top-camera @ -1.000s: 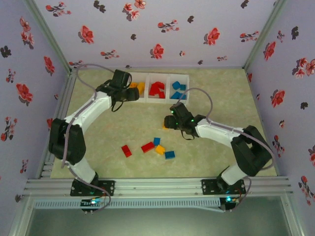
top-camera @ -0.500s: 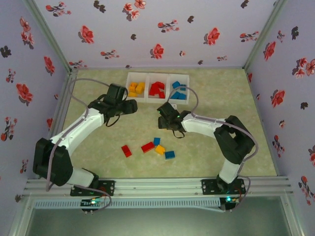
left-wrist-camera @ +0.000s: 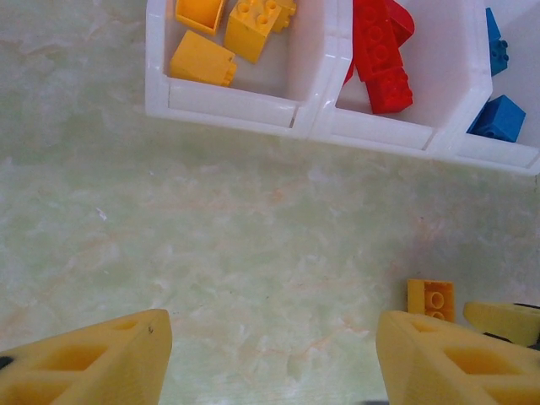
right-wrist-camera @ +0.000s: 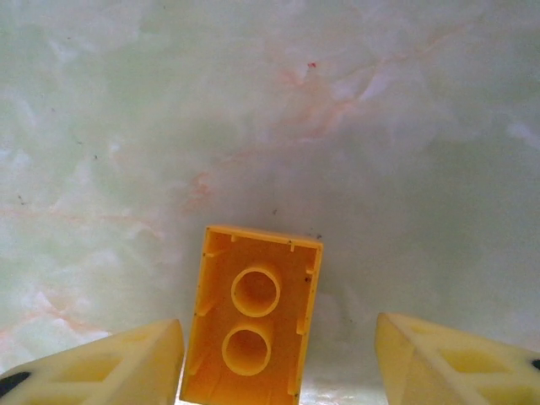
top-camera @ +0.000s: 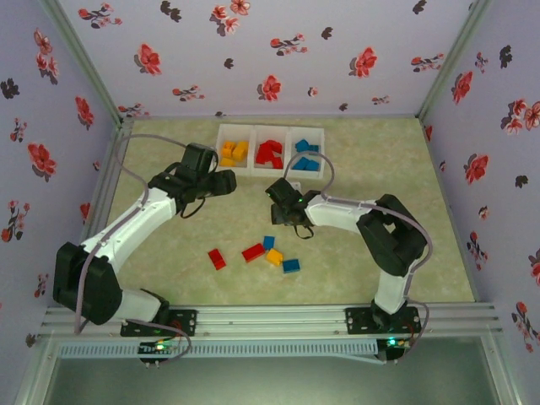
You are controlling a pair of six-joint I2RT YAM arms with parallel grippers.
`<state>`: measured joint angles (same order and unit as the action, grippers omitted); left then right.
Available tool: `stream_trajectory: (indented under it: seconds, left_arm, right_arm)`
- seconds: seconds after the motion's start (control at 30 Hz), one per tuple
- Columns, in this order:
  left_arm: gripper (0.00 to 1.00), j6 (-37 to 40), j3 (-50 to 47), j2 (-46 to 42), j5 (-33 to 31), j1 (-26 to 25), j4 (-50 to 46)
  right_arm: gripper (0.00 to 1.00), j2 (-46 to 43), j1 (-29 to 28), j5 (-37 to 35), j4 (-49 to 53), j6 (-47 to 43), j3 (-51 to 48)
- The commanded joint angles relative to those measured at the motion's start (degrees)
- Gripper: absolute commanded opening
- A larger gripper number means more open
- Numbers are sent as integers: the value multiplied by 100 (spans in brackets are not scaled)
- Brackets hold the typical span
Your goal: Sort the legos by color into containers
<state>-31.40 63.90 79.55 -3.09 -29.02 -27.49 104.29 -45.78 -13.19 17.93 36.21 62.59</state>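
Surface point(top-camera: 396, 194): pale green, marbled.
Containers point(left-wrist-camera: 253, 114): three joined white bins, resting on the surface.
Yellow-orange brick point(right-wrist-camera: 253, 329): alone, near the containers' front.
Loose cluster point(top-camera: 274, 257): two red, two blue, one orange brick, farther out in front of the containers.

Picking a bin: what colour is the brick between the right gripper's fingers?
Yellow-orange brick, best in right wrist view.

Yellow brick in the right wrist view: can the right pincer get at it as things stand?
Probably yes. The yellow brick sits between the right pincer's open fingers, hollow side toward the camera, with bare table beyond it. Nothing looks in the way, so closing should catch it.
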Motion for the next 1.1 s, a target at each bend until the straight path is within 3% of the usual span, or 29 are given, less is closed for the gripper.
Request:
stream_trajectory:
  seconds: [0.0, 0.7, 1.07]
  left_arm:
    - [66, -5, 123, 77, 51, -56, -80]
    - [66, 61, 75, 41, 107, -68, -178]
    - [65, 39, -16, -185, 115, -70, -203]
  right_arm:
    - [60, 129, -41, -161, 135, -6, 209]
    - [45, 484, 11, -88, 267, -246, 537]
    - [29, 405, 196, 43, 432, -803, 1096]
